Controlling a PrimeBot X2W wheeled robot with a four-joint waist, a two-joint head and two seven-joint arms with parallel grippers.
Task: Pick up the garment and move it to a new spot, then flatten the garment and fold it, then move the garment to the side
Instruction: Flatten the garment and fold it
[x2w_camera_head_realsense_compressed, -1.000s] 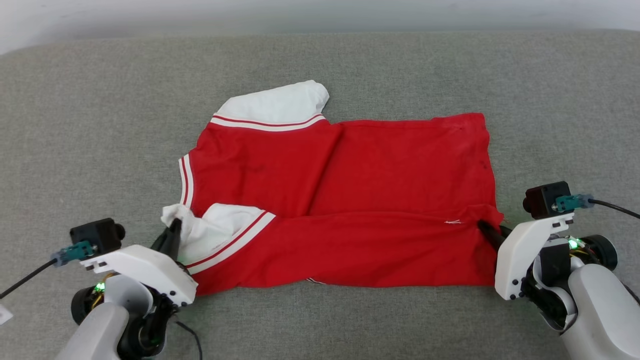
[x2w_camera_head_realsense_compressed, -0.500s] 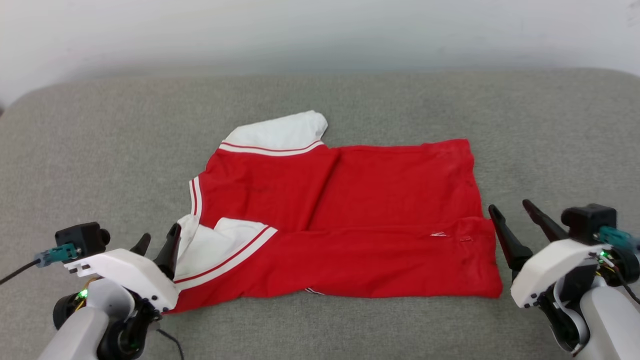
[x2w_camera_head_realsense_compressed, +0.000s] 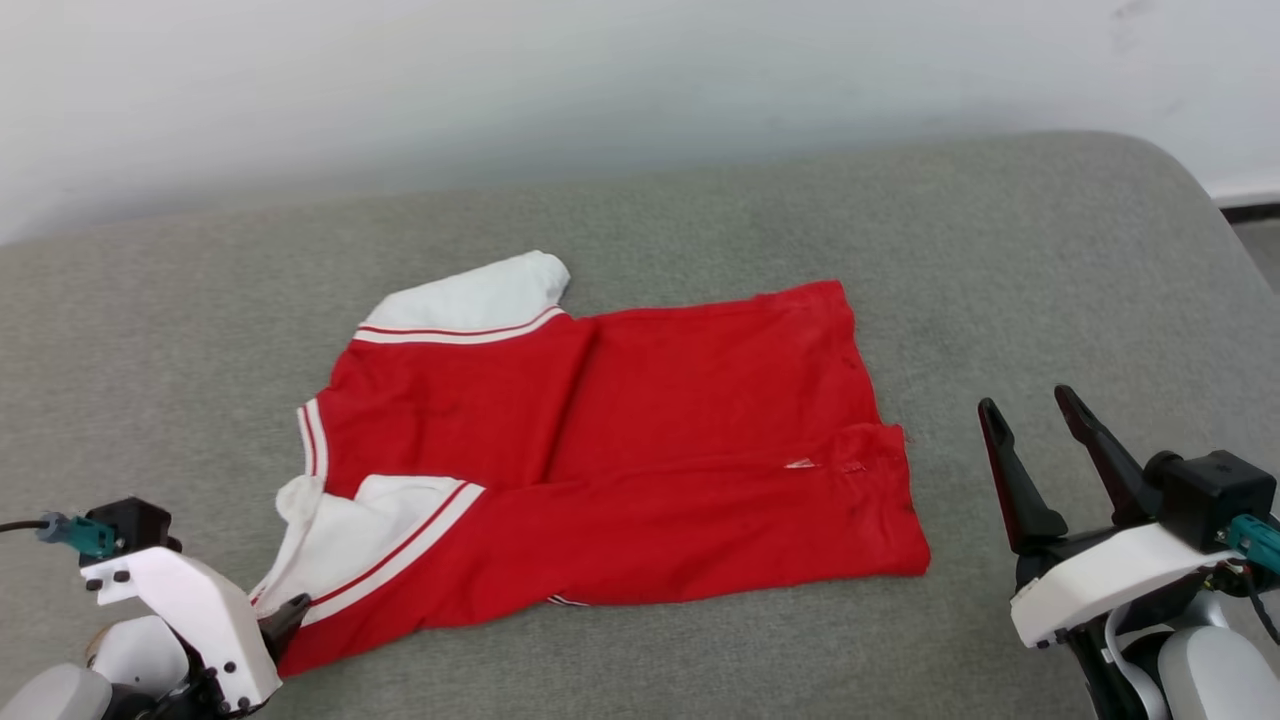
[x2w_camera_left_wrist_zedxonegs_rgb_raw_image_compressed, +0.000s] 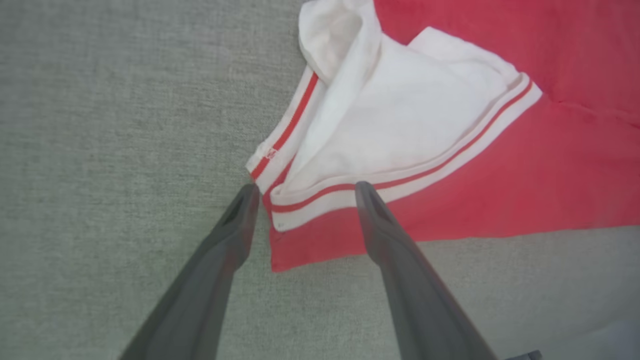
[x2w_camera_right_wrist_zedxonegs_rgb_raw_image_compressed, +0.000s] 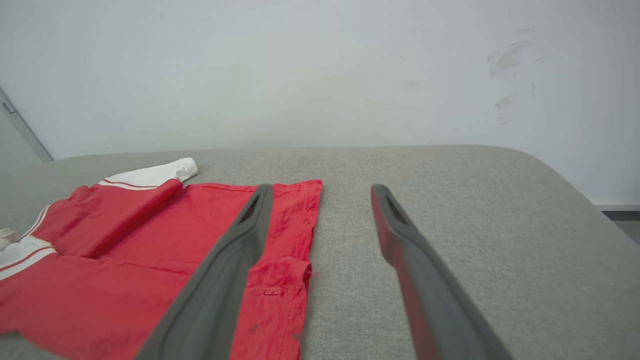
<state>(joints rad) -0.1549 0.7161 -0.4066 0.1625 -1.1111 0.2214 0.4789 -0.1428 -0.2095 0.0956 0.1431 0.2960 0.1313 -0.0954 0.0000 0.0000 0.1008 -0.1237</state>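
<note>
Garment (x2w_camera_head_realsense_compressed: 640, 440): lies left of the middle of the bench, a roughly rectangular spread of smooth red knit with a plain face up. Its near strip is folded over the body along a long, soft crease.
Far sleeve (x2w_camera_head_realsense_compressed: 480, 295): white, short and rounded, lying flat, with a red-and-white striped seam.
Near sleeve (x2w_camera_head_realsense_compressed: 370, 530): white and rumpled, lying on the red, edged by the same stripe.
Bench (x2w_camera_head_realsense_compressed: 1000, 250): grey woven upholstery, padded, with a rounded corner.
Left claw (x2w_camera_left_wrist_zedxonegs_rgb_raw_image_compressed: 307, 189): released and holding nothing. The dark tapered tips stand apart on either side of the striped seam at the garment's near left corner.
Right claw (x2w_camera_head_realsense_compressed: 1027, 400): released, its long fingers spread wide over bare bench, apart from the right hem.
Wall (x2w_camera_head_realsense_compressed: 600, 80): pale and matt.
</note>
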